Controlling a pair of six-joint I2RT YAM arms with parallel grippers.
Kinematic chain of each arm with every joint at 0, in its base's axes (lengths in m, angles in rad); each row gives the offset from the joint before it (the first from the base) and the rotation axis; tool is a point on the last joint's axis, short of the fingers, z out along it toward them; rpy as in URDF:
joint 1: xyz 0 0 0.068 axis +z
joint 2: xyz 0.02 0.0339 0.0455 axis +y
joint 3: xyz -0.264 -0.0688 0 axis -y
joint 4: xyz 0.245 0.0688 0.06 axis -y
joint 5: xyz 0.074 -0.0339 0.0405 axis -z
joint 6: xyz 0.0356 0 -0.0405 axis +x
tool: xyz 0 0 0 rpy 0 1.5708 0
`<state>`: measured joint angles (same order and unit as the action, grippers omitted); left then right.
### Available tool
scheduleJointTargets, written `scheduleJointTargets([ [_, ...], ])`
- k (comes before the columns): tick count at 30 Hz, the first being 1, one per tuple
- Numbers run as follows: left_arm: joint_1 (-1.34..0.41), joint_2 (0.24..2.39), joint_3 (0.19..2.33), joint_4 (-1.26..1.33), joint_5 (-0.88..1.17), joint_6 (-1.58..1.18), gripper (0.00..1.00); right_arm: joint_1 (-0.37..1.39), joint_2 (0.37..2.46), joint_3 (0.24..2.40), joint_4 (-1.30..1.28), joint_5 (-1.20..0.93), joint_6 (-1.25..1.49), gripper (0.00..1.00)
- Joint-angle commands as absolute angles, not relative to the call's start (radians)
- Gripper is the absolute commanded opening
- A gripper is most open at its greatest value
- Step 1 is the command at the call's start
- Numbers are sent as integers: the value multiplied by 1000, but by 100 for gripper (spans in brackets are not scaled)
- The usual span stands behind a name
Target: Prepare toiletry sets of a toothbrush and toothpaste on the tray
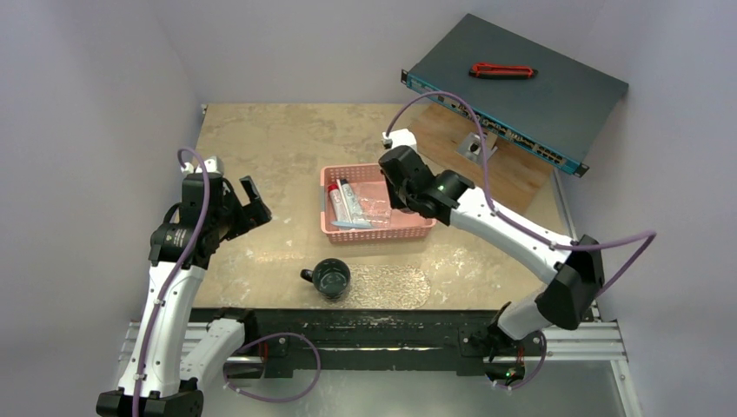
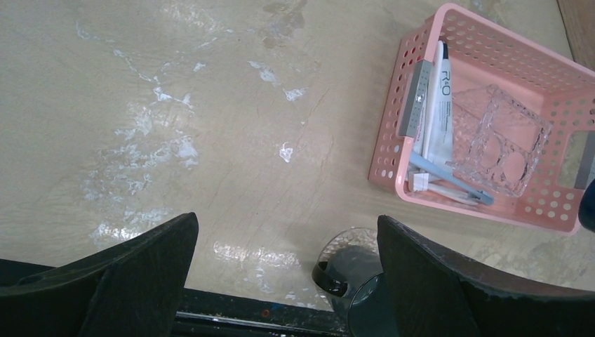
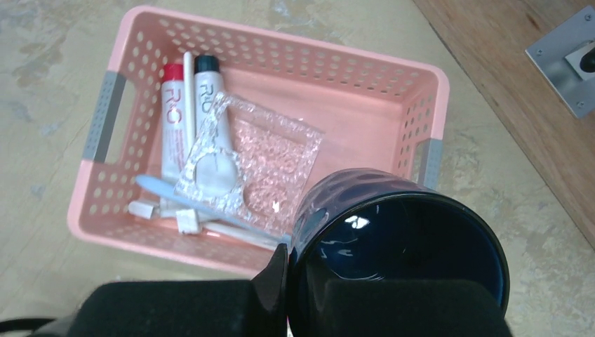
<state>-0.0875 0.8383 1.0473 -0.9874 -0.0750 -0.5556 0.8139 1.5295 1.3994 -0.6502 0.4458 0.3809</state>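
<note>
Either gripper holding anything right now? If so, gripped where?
Right gripper holds a dark blue mug by its wall at the rim, one finger inside, one outside, over the pink basket. Left gripper is open and empty.

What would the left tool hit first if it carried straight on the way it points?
The left tool, open, would probably meet bare table first; the dark mug sits close to that line, depth unclear.

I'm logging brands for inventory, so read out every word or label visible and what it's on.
"R&O": red-capped toothpaste tube in the pink basket.
"R&O": dark-capped toothpaste tube beside it.
Finer print on both tubes: too small to read.
Port markings on the network switch: blurred.
No text on the dark blue mug.
</note>
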Motion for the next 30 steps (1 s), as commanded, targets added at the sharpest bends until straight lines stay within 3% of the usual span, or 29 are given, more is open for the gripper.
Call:
scheduleJointTargets([
  [1, -92, 837, 1065, -950, -56, -530, 99, 845, 1408, 1334, -635, 405, 383, 0],
  [15, -92, 836, 1063, -947, -45, -529, 99, 1002, 1249, 1089, -712, 372, 529, 0],
  [30, -92, 832, 1057, -937, -29, -521, 99, 1173, 1252, 967, -702, 392, 683, 0],
])
